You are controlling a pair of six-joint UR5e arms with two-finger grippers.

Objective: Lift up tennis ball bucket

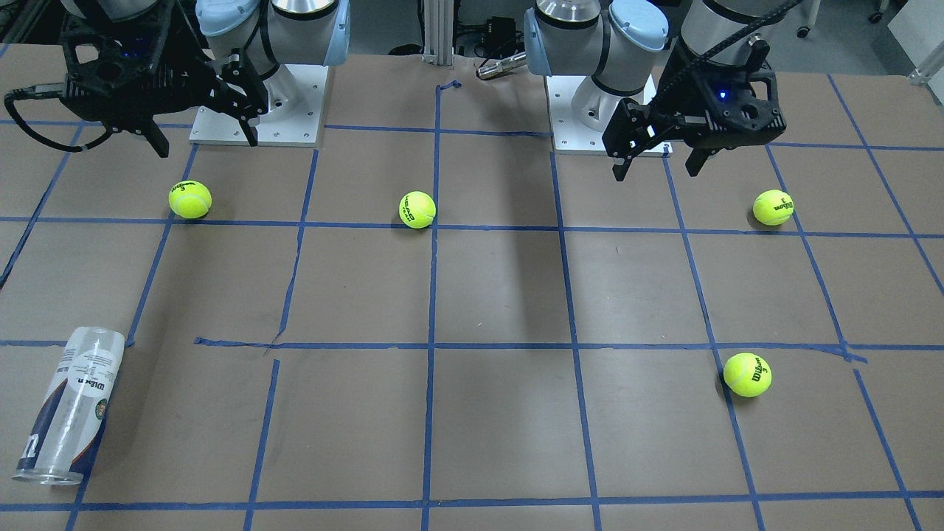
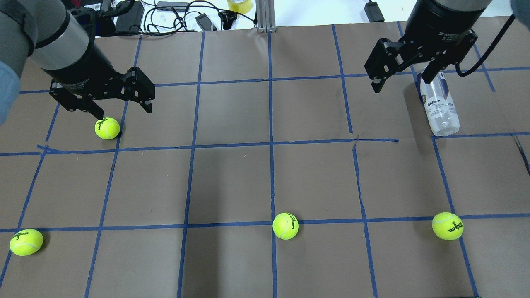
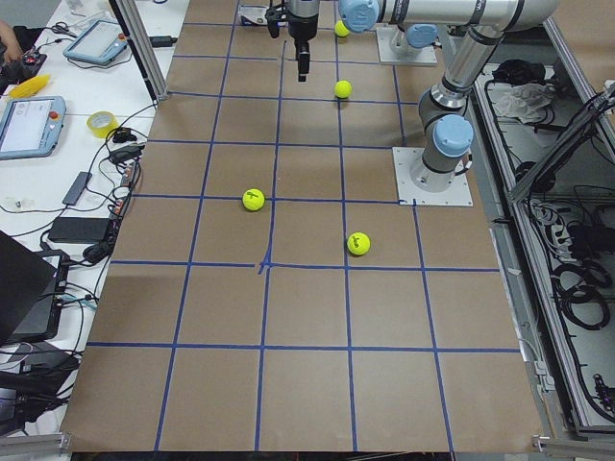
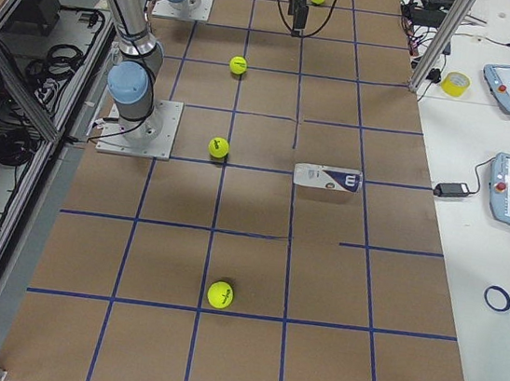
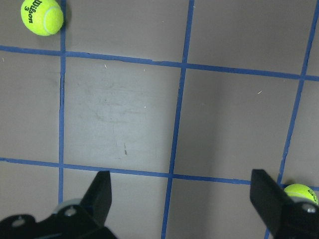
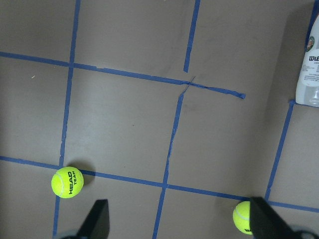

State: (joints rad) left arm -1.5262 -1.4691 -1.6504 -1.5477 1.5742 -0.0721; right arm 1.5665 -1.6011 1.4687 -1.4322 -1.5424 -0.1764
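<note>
Open wide for the grab
My right gripper [image 2: 402,82] gapes wide; the tennis ball bucket [image 6: 309,64] lies flat, wrist-view two o'clock.

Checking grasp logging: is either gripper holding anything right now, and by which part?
Nothing is held. The left gripper and right gripper are both open and empty; the tennis ball bucket lies on its side, ungripped.
</note>
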